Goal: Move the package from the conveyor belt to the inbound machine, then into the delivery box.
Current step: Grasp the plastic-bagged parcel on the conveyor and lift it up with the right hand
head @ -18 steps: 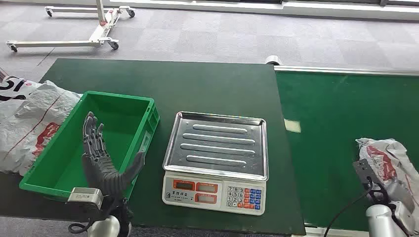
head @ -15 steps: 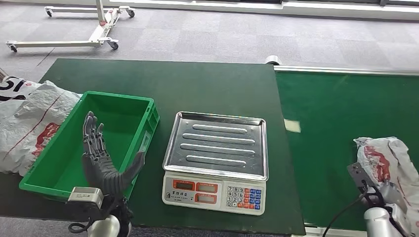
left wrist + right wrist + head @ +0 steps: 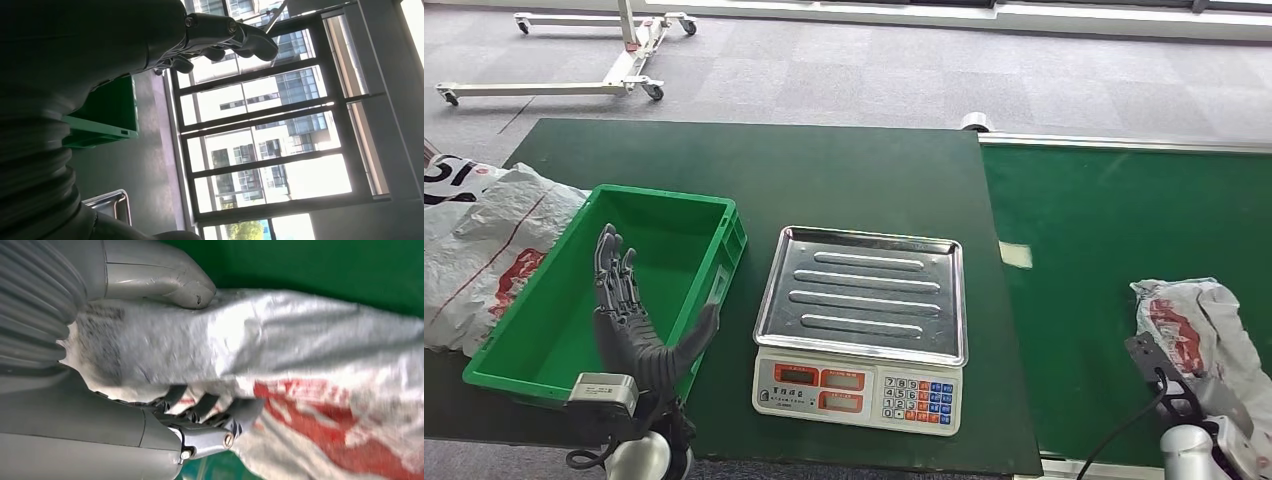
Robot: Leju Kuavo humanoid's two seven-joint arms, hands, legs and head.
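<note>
The package (image 3: pixel 1199 325), a crumpled white-grey bag with red print, lies at the right end of the green conveyor belt (image 3: pixel 1114 220). My right hand (image 3: pixel 100 415) grips it: the thumb (image 3: pixel 165 282) presses one side and the dark fingers (image 3: pixel 220 407) wrap the other. The inbound machine is a scale with a steel tray (image 3: pixel 864 290) and a keypad, standing mid-table with nothing on the tray. Left of it sits the green delivery box (image 3: pixel 674 205). My left hand (image 3: pixel 629 320) stands upright over the box's near edge, fingers spread, holding nothing.
A large white bag with red print (image 3: pixel 484 250) lies off the table's left edge beside the box. A pale label (image 3: pixel 1016 255) marks the belt near the scale. A white wheeled frame (image 3: pixel 614 60) stands on the carpet beyond the table.
The package and my right hand have shifted a little to the left along the belt. My left hand has stayed where it was.
</note>
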